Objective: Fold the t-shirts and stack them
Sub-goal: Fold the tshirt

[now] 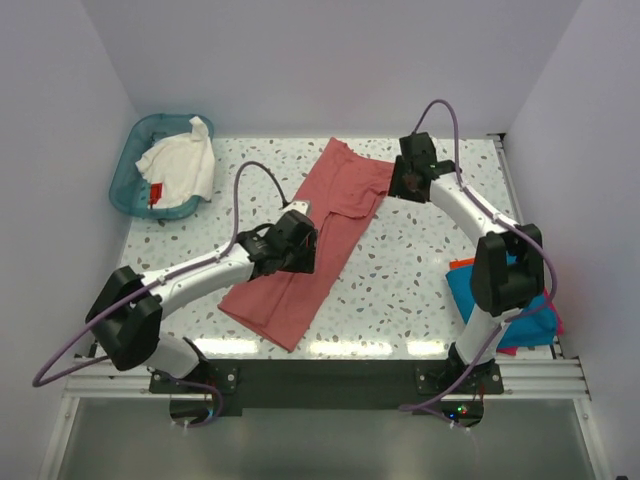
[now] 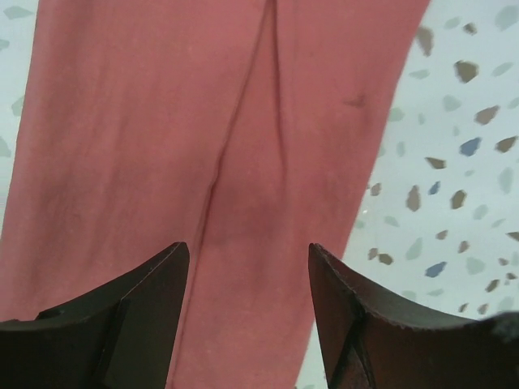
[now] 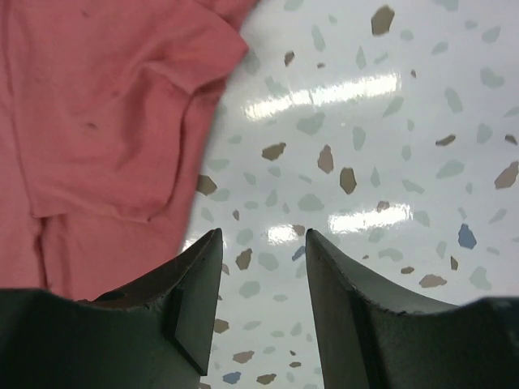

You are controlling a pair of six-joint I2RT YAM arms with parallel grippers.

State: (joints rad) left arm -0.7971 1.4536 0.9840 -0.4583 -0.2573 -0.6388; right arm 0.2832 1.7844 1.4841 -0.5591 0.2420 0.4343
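Note:
A salmon-red t-shirt (image 1: 310, 245) lies folded lengthwise as a long strip, running diagonally from the table's back centre to the front left. My left gripper (image 1: 298, 245) is open and empty over its middle; the cloth (image 2: 162, 121) fills the left wrist view. My right gripper (image 1: 408, 182) is open and empty just right of the shirt's top end, whose sleeve (image 3: 105, 105) shows in the right wrist view. A white t-shirt (image 1: 185, 165) with a small red tag lies in the basket. Folded teal-blue (image 1: 480, 295) and orange-red (image 1: 462, 264) shirts are stacked at the right edge, behind the right arm.
A teal plastic basket (image 1: 125, 175) stands at the back left corner. The speckled tabletop (image 1: 410, 290) lies between the salmon shirt and the right-hand stack. White walls close in the back and both sides.

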